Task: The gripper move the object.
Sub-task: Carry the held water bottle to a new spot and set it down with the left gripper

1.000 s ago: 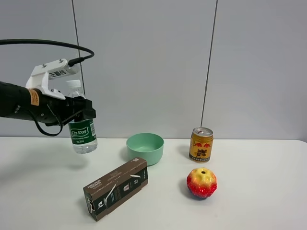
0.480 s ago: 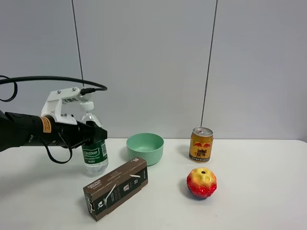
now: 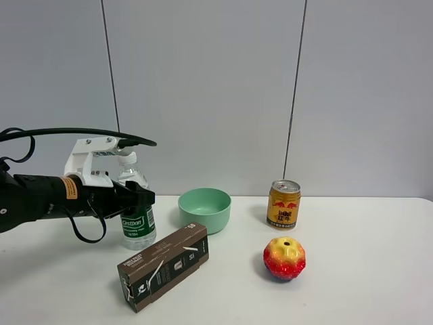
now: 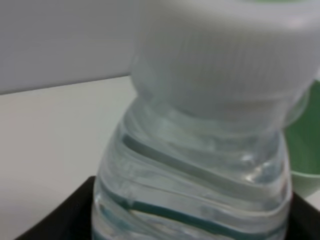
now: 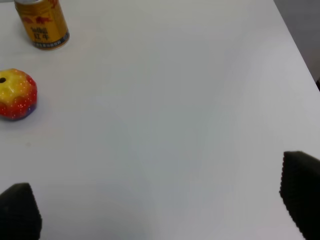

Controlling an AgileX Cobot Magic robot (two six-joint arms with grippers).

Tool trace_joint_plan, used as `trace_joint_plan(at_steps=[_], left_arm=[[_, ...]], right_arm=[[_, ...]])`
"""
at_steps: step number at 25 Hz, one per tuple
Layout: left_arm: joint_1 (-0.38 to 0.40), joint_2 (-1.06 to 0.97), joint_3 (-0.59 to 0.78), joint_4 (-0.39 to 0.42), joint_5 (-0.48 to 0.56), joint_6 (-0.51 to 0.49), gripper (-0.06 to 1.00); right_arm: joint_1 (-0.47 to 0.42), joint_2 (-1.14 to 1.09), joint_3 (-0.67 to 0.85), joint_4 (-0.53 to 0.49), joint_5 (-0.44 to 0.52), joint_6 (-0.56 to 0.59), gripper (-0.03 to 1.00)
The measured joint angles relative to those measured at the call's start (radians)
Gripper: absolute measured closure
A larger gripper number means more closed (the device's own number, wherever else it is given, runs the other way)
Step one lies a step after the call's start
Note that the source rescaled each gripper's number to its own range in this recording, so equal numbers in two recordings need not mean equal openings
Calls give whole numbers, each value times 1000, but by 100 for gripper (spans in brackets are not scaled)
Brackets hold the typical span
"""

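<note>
The clear water bottle (image 3: 137, 222) with a white cap and dark green label stands upright, its base at the table, left of the green bowl. My left gripper (image 3: 139, 198), black with a white bracket and orange band, is shut on the bottle's upper body. In the left wrist view the bottle (image 4: 200, 165) fills the picture, cap close to the lens, black jaws at both lower corners. My right gripper (image 5: 160, 210) shows only two black fingertips far apart, open and empty over bare table; it is out of the exterior view.
A brown carton (image 3: 163, 265) lies just in front of the bottle. A green bowl (image 3: 204, 209) sits to its right. A gold can (image 3: 283, 204) and a red-yellow toy fruit (image 3: 284, 258) stand further right; both show in the right wrist view, can (image 5: 42, 23) and fruit (image 5: 16, 94).
My left gripper has carried the bottle down and to the right, from held in the air at the far left to the table beside the bowl. The right arm has not moved.
</note>
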Motion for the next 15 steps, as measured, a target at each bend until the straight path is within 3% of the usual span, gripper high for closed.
trace_joint_plan(at_steps=[9, 10, 12, 13, 15], left_arm=[[0, 4, 0, -1, -13, 1, 92], [0, 4, 0, -2, -13, -10, 80], [0, 4, -1, -3, -25, -36, 34], [0, 4, -1, -3, -26, -52, 17], [0, 4, -1, -2, -26, -83, 2]], right_arm=[[0, 0, 0, 0, 0, 0, -3], [0, 0, 0, 0, 0, 0, -3], [0, 0, 0, 0, 0, 0, -3], [0, 0, 0, 0, 0, 0, -3], [0, 0, 0, 0, 0, 0, -3]])
